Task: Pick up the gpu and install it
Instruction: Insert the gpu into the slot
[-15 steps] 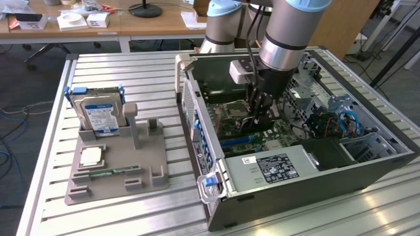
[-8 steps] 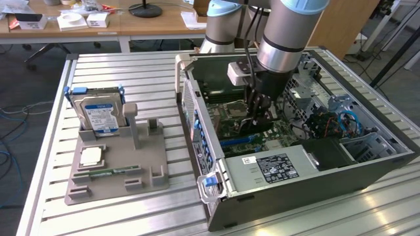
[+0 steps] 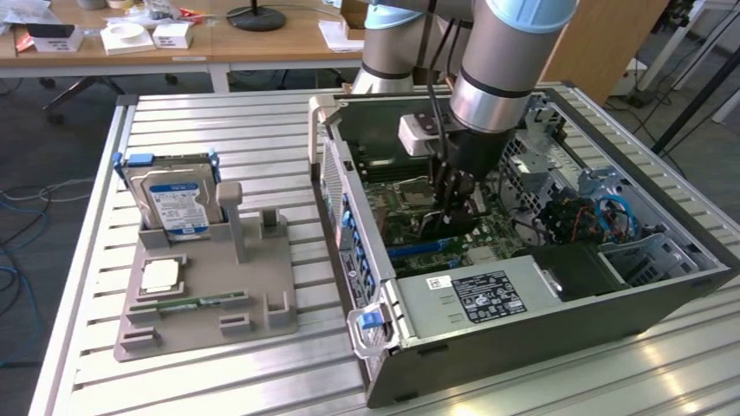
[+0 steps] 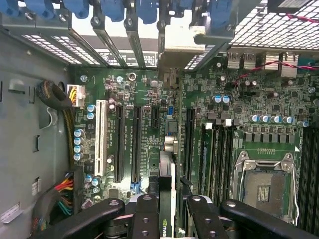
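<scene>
The gripper (image 4: 167, 206) is clamped on the gpu (image 4: 168, 167); the card stands edge-on inside the open computer case (image 3: 555, 334), over the motherboard (image 4: 249, 99); whether it touches a slot is unclear.

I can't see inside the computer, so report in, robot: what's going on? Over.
Gripper shut on the graphics card. Card edge-on, low over the green board's slots, inside the computer case. Nothing blocking it that I can see. Over.

Silver-grey arm (image 3: 500, 74) — pale-blue joint caps (image 3: 529, 12), black hand (image 3: 453, 217), black cables (image 3: 431, 78)
</scene>
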`<state>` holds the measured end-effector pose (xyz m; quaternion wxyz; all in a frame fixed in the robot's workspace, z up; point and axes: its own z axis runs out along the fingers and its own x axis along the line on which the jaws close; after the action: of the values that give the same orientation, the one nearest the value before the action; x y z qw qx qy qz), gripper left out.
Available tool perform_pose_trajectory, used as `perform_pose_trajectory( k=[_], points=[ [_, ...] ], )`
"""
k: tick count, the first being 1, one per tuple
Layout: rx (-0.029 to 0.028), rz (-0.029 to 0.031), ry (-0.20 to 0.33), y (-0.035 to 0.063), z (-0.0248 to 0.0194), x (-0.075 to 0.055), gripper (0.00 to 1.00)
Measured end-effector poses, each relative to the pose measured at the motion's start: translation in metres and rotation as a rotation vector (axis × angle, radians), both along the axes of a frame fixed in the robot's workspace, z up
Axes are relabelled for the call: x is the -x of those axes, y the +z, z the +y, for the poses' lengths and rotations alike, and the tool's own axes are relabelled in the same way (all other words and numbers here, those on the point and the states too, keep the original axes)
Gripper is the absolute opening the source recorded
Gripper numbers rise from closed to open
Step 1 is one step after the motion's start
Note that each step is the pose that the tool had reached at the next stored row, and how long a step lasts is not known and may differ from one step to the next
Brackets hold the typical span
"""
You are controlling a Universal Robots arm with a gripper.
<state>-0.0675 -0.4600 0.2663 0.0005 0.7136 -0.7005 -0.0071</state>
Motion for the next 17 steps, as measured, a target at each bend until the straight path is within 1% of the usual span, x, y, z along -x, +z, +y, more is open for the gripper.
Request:
perform_pose_trajectory(
  k=[3, 9, 14, 17],
  points=[
    [0.0001, -0.001, 0.0, 0.0, 0.0, 0.002, 0.26],
    [0.0002, -0.0049, 0.0, -0.001, 0.0001, 0.0041, 0.26],
    [0.0, -0.0079, 0.0, -0.0021, 0.0017, 0.0058, 0.26],
    [0.0001, -0.0084, 0.0, -0.0022, 0.0019, 0.0075, 0.26]
  ],
)
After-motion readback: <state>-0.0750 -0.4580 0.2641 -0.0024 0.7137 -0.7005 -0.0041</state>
